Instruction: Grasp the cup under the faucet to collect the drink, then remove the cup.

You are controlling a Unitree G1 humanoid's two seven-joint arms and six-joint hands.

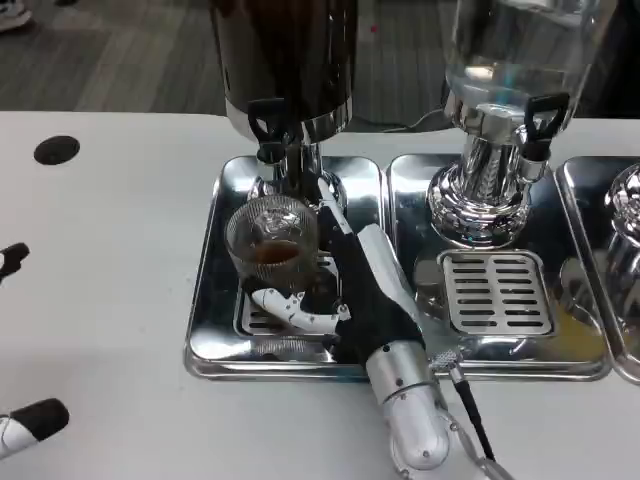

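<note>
Right hand (345, 285) wraps its fingers around the clear glass cup (272, 238), holding it upright beneath the black faucet (268, 128) so the brown drink collects. Beneath the cup lies the chrome drip tray (210, 310). Left hand (25, 425), well left of the cup, hovers idle above the white surface (100, 300); its finger state cannot be told.

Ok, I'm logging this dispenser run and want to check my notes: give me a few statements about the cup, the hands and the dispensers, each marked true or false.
1. The clear glass cup stands under the black-handled faucet of the dark dispenser. True.
2. The cup is empty. False: a little brown drink lies at its bottom.
3. The right hand is at the cup, fingers around its side and base. True.
4. The cup stands on the bare white table. False: it stands on the shiny metal drip tray.
5. The left hand holds the faucet. False: it is at the picture's left edge, far from the dispenser.
</note>
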